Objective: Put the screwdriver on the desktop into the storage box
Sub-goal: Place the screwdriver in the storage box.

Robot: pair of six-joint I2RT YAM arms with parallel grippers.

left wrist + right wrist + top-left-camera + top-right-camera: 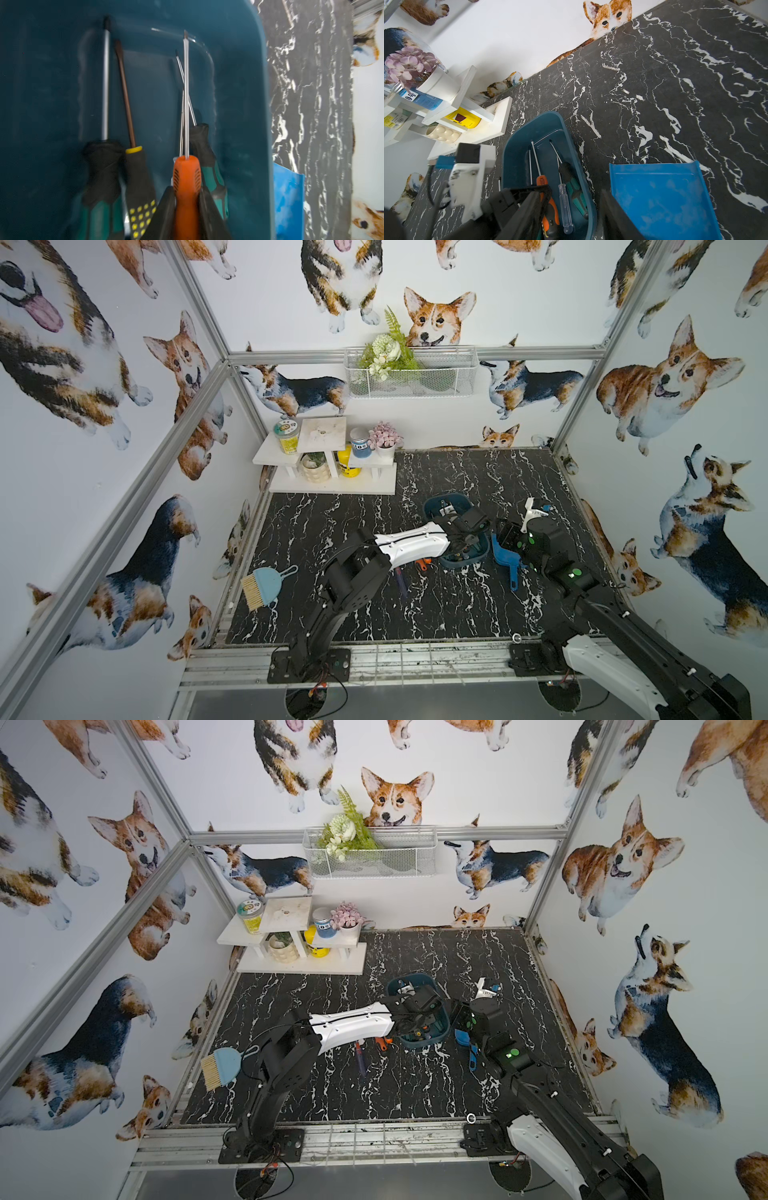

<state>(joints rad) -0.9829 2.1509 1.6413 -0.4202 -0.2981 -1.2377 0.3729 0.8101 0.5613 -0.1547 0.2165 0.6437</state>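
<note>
where the bench (675, 83) passes its middle toward the right edge, the storage box (517, 149) sits just beside a blue dustpan (660, 197). inside the box, the left end effector (187, 197) is clamped on the orange screwdriver (186, 172) over other screwdrivers (104, 162). the right end effector (503, 537) hovers at its rim, jaws apart; whether it grips i cannot tell.

storage box (435, 502): in both top views mostly under the left wrist, only rim parts show
left gripper (186, 188): just two dark fingertips, rest cut by the edge
orange screwdriver (187, 174): blurred, handle end cut off
black-green screwdriver (104, 166): blurred, handle cut off
right gripper (570, 191): fingers blurred, cut by the edge
dustpan (660, 197): near part cut off
purple tool (401, 583): top end under left arm, kind unclear
orange item (423, 564): mostly hidden, cannot tell
</note>
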